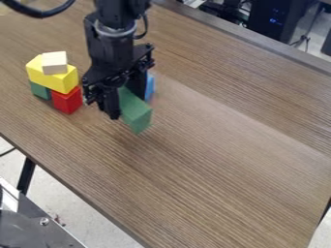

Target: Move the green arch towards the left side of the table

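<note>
Green arch [136, 112]: found right of the stacked blocks, set at a slant between the fingers of the black gripper [125, 102], which appears closed on it. Clearance from the table [213, 160] is small. Step in hand, as judged: carrying, with the grasp made and placement outstanding. The next move calls for travel to the left side, then lowering and release. The yellow block [52, 77], resting across the red block [67, 100] and green block [40, 91], stands on that side; a path around it is advised.
</note>
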`<move>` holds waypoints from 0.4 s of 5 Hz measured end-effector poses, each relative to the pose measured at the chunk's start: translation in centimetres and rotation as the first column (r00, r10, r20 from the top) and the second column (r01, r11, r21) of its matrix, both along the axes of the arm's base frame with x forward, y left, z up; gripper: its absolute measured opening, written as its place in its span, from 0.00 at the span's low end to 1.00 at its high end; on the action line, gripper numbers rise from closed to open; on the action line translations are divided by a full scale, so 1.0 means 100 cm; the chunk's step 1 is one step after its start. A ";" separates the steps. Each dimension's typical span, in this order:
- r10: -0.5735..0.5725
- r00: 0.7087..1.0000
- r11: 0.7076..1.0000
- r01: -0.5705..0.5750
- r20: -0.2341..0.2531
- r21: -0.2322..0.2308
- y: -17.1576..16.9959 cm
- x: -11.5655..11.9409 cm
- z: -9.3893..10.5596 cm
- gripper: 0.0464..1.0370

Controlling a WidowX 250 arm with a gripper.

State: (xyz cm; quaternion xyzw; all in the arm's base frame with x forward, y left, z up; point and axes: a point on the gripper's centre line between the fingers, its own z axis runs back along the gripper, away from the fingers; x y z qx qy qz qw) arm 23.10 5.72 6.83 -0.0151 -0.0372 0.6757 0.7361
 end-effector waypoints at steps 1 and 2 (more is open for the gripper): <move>0.015 1.000 0.999 -0.015 0.009 -0.049 0.011 0.001 -0.020 0.55; 0.040 0.999 0.996 -0.037 0.037 -0.083 0.019 0.005 -0.030 0.55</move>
